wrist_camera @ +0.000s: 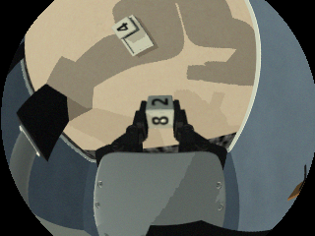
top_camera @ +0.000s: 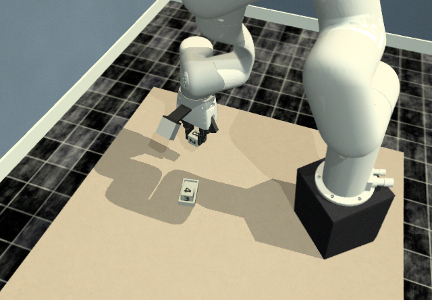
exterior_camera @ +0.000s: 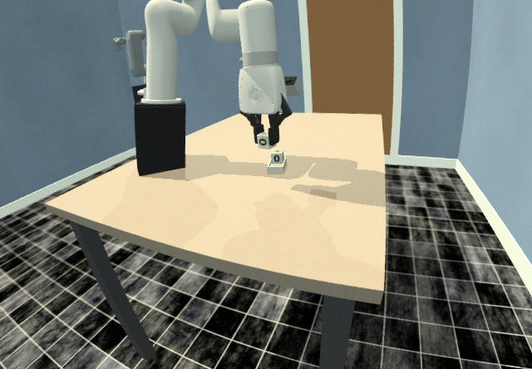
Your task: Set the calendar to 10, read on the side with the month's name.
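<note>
My gripper [top_camera: 196, 138] [exterior_camera: 267, 138] [wrist_camera: 160, 108] is shut on a white cube [top_camera: 193, 138] [exterior_camera: 262, 140] [wrist_camera: 159, 119], held slightly tilted above the table, off to one side of the tray. This cube shows 8 and 2 in the top view and the wrist view, and a 0 in the exterior view. The white tray [top_camera: 186, 204] [exterior_camera: 275, 169] lies on the table. The other cube [top_camera: 187, 189] [exterior_camera: 277, 158] [wrist_camera: 123, 27] sits in one end of it, with a 4 on top, a 3 towards the top camera and an upright 0 towards the exterior camera. No month name is legible.
The tray's other end, towards the exterior camera, holds no cube. The black pedestal [top_camera: 314, 216] [exterior_camera: 160, 137] with the arm's base stands to the right of the tray in the top view. The arm's shadow falls across the tray and the tabletop [top_camera: 139, 255] [exterior_camera: 171, 210].
</note>
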`<state>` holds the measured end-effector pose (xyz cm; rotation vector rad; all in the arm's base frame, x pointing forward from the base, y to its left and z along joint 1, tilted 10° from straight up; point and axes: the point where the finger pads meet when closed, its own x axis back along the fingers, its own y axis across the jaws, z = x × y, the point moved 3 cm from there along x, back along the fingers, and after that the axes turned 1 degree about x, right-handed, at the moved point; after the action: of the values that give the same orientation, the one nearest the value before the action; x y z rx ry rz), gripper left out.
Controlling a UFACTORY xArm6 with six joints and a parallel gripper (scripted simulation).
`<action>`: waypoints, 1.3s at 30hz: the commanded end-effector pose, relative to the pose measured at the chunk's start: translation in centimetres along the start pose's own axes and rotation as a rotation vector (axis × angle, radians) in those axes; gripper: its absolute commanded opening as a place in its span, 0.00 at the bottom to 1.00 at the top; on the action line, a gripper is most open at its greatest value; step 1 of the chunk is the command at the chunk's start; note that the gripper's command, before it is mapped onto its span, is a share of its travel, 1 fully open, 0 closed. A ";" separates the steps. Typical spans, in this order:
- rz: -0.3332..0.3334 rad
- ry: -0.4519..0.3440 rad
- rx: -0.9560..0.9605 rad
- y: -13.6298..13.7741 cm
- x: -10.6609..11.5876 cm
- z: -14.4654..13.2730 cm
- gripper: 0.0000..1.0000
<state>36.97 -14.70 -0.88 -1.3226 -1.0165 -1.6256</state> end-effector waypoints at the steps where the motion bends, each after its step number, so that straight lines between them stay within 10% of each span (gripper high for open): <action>1: -0.003 0.001 0.000 0.1 -1.1 0.0 0.29; 21: -0.003 0.001 0.000 0.2 -8.3 0.0 0.29; 39: -0.003 0.000 0.000 0.2 -8.9 0.0 0.29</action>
<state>38.32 -13.91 -9.71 -1.3226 -1.0157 -1.6254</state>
